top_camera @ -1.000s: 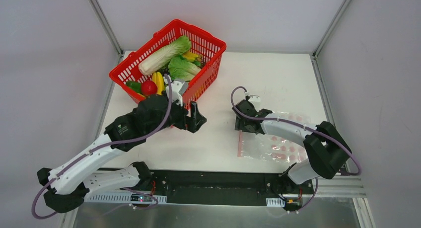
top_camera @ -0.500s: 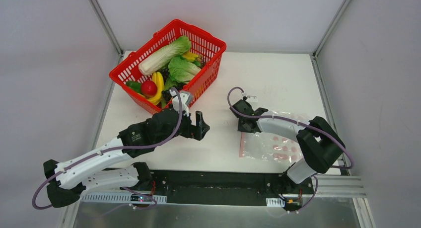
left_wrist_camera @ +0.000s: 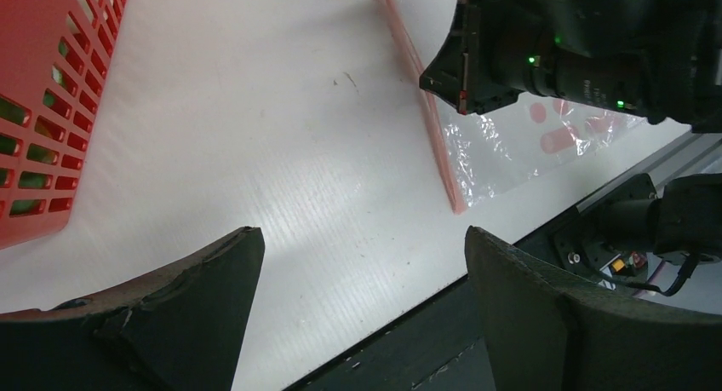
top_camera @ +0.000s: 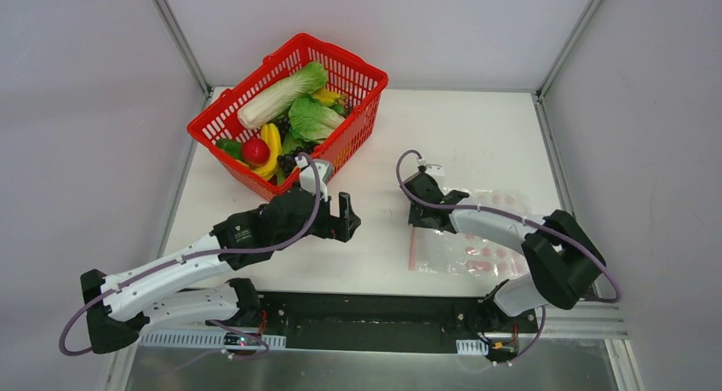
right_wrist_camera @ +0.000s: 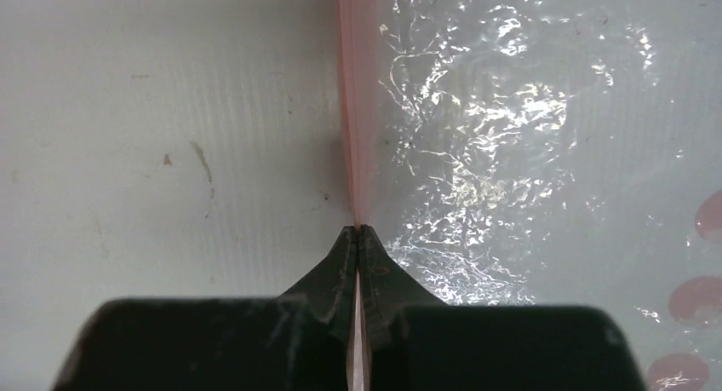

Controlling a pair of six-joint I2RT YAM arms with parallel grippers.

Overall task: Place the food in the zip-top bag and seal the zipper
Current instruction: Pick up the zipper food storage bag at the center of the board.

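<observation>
**A:** Which arm has the zip-top bag (right_wrist_camera: 528,135)?

**B:** The right gripper (right_wrist_camera: 358,231). Its fingers are pressed together on the zipper (right_wrist_camera: 356,110), and the pink-red strip runs straight on ahead of the fingertips, along the gripper's own line. The bag lies flat on the tabletop (left_wrist_camera: 255,152), spreading off to that gripper's right (nothing inside it, as far as the clear film shows).

**A:** And the left gripper (left_wrist_camera: 362,238)?

**B:** Spread wide, holding nothing, hovering over bare tabletop. The zipper lies ahead of it and to its right, and the red mesh basket (left_wrist_camera: 51,110) is near on its left.

**A:** So where is the food (top_camera: 294,110)?

**B:** All in that basket: long cabbage (top_camera: 281,94), leafy greens (top_camera: 313,118), bananas (top_camera: 272,146), a red fruit (top_camera: 255,150). The left gripper is much the nearer one to it. My guess is the left fetches while the right lifts the mouth open.
</observation>
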